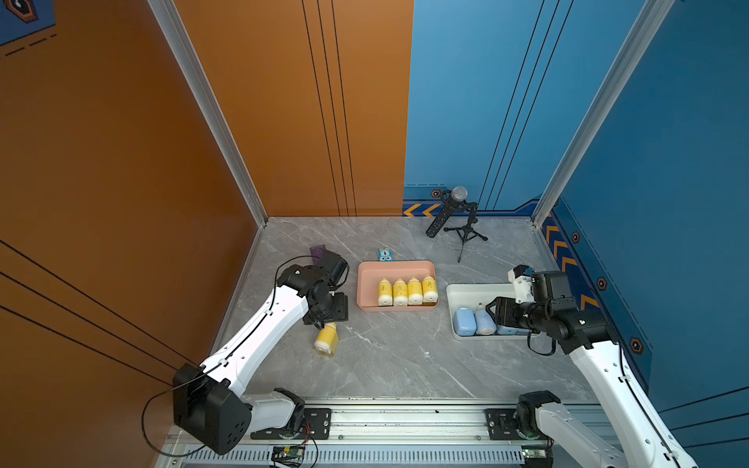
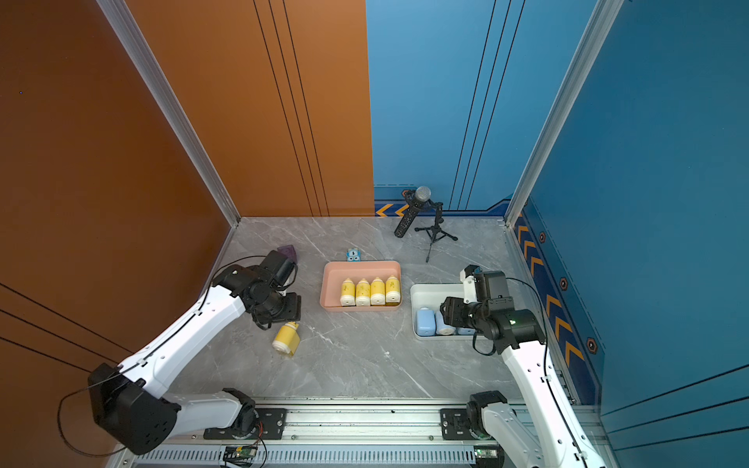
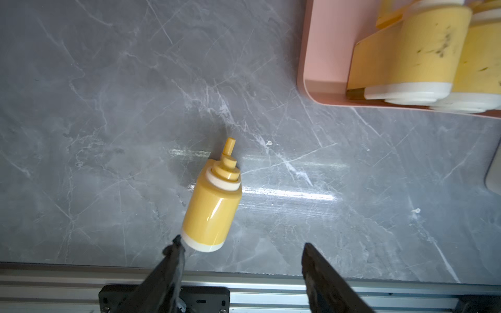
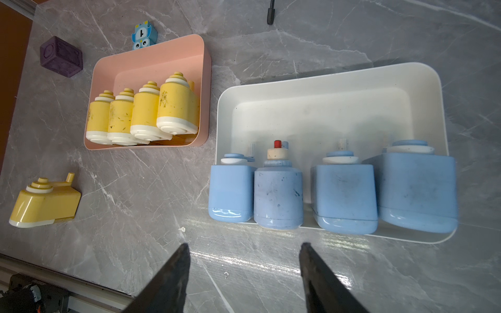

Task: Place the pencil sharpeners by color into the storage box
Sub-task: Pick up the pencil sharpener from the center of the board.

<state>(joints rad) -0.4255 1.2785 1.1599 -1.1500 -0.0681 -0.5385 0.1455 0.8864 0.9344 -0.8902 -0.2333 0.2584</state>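
Observation:
One yellow pencil sharpener (image 3: 211,208) lies on its side on the grey table, also seen in both top views (image 1: 326,339) (image 2: 285,339). My left gripper (image 3: 241,245) hangs open over it. The sharpener is well below the fingertips and nothing is gripped. A pink storage box (image 1: 364,267) (image 4: 151,54) holds several yellow sharpeners (image 4: 141,113) in a row. A white storage box (image 1: 454,291) (image 4: 325,78) holds several light blue sharpeners (image 4: 344,195). My right gripper (image 4: 244,245) is open and empty at the white box's near side (image 1: 490,312).
A dark purple cube (image 4: 61,57) (image 1: 318,251) sits at the back left behind my left wrist. A small blue cartoon toy (image 4: 143,35) (image 1: 384,255) stands behind the pink box. A microphone on a tripod (image 1: 456,210) stands at the back. A metal rail (image 1: 405,421) runs along the front edge.

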